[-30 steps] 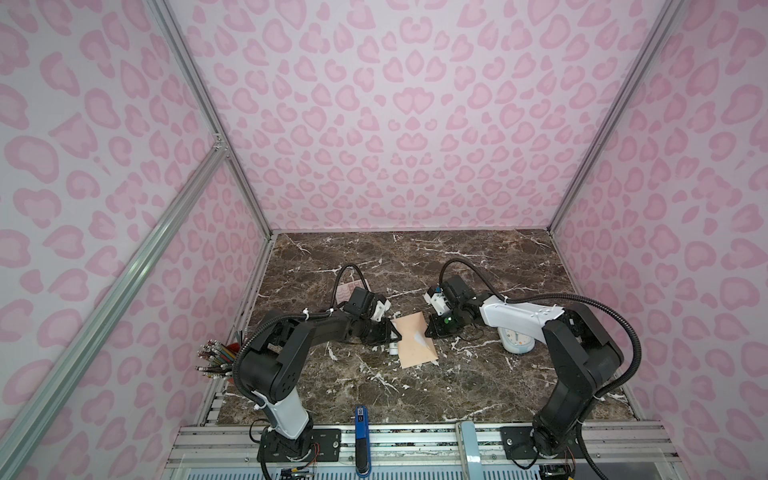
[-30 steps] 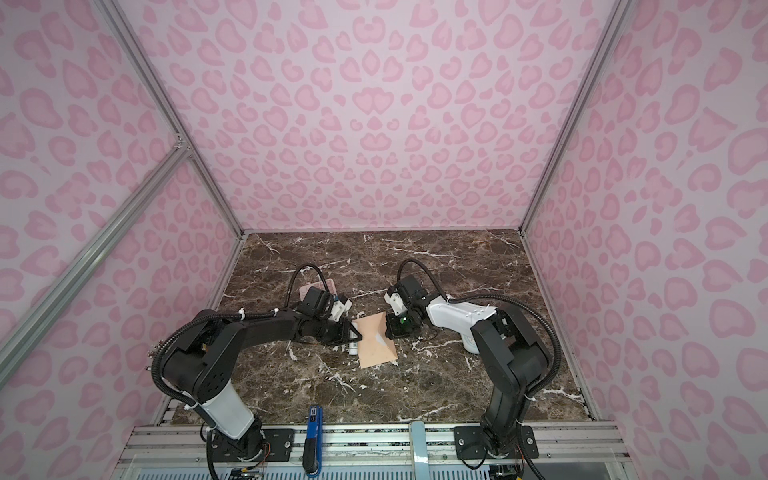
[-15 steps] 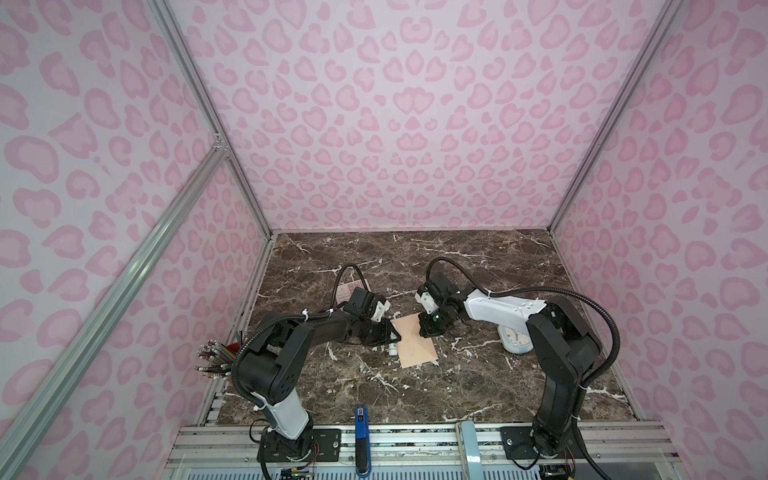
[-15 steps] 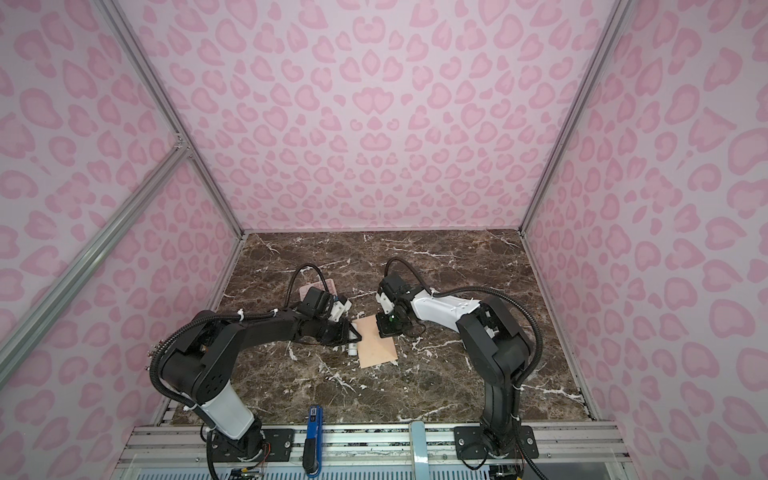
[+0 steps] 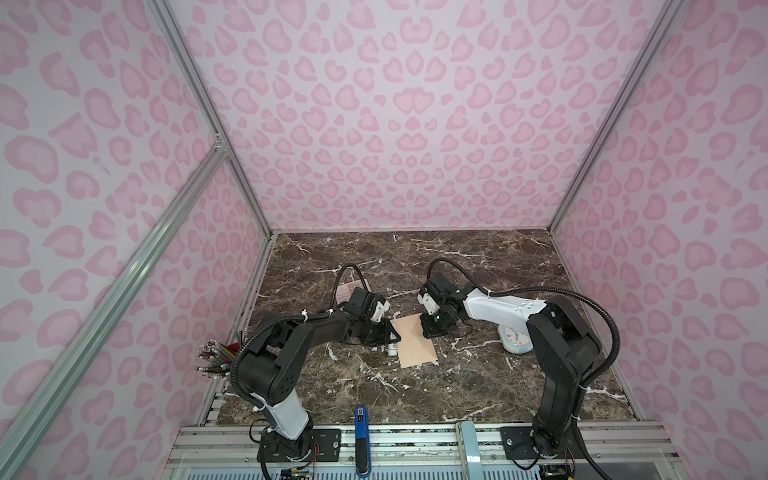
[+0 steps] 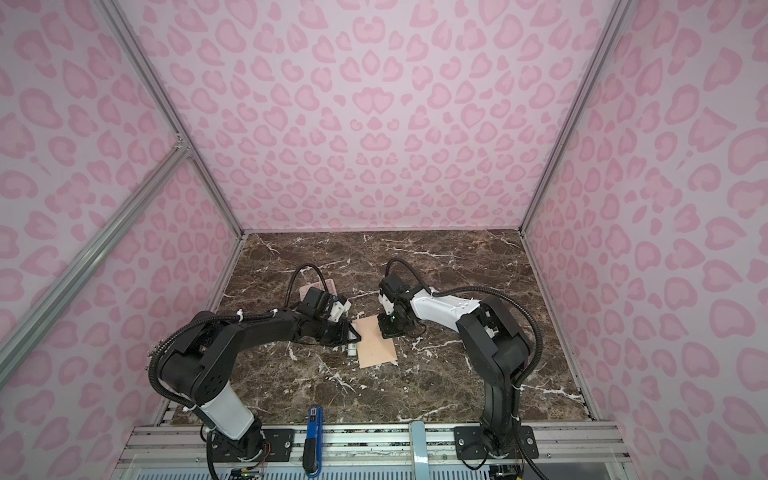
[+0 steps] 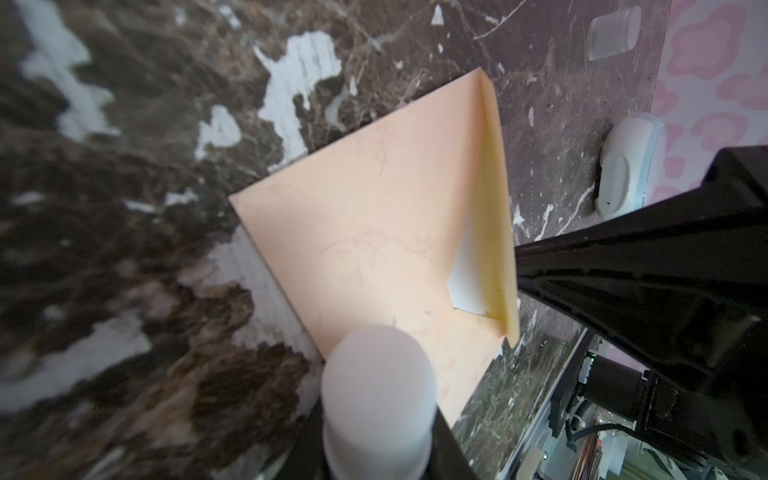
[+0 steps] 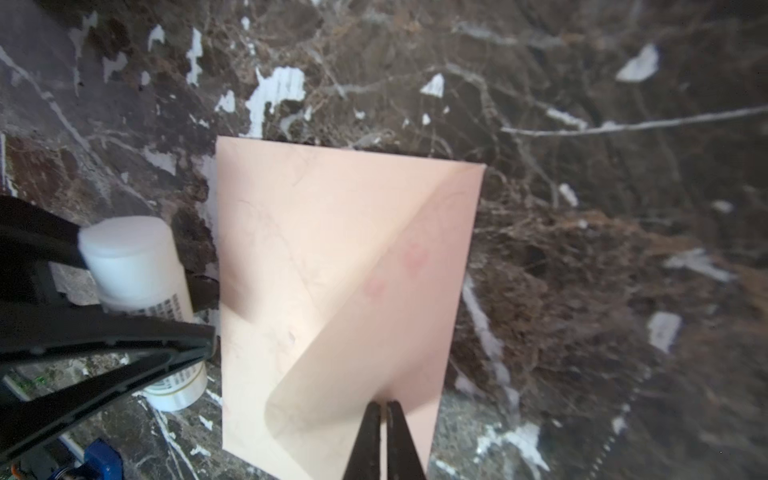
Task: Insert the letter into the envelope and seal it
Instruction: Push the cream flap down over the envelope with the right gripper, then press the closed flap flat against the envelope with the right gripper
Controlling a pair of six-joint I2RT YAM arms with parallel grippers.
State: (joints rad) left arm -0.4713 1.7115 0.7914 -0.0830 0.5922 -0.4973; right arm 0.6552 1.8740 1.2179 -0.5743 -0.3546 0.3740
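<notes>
The peach envelope [image 5: 415,345] [image 6: 376,347] lies flat on the marble at the middle. Its flap [image 7: 496,208] [image 8: 374,332] stands partly raised along the right edge. A white corner of the letter [image 7: 469,282] shows under the flap; the rest is hidden inside. My right gripper [image 5: 428,332] [image 6: 386,332] [image 8: 384,405] is shut, its tips against the outer side of the flap. At the envelope's left edge my left gripper [image 5: 390,338] [image 6: 348,336] [image 7: 376,436] is shut on a white glue stick [image 7: 378,374] [image 8: 133,266].
A pink calculator [image 5: 351,289] [image 6: 318,286] lies behind the left wrist. A white timer [image 5: 513,343] [image 7: 627,166] sits to the right under the right arm. Pencils in a holder [image 5: 216,357] stand at the left edge. A clear cap [image 7: 611,35] lies on the marble.
My right gripper has shifted a little left and nearer, onto the envelope's right edge, and the right arm has swung with it. The left arm and glue stick have stayed put.
</notes>
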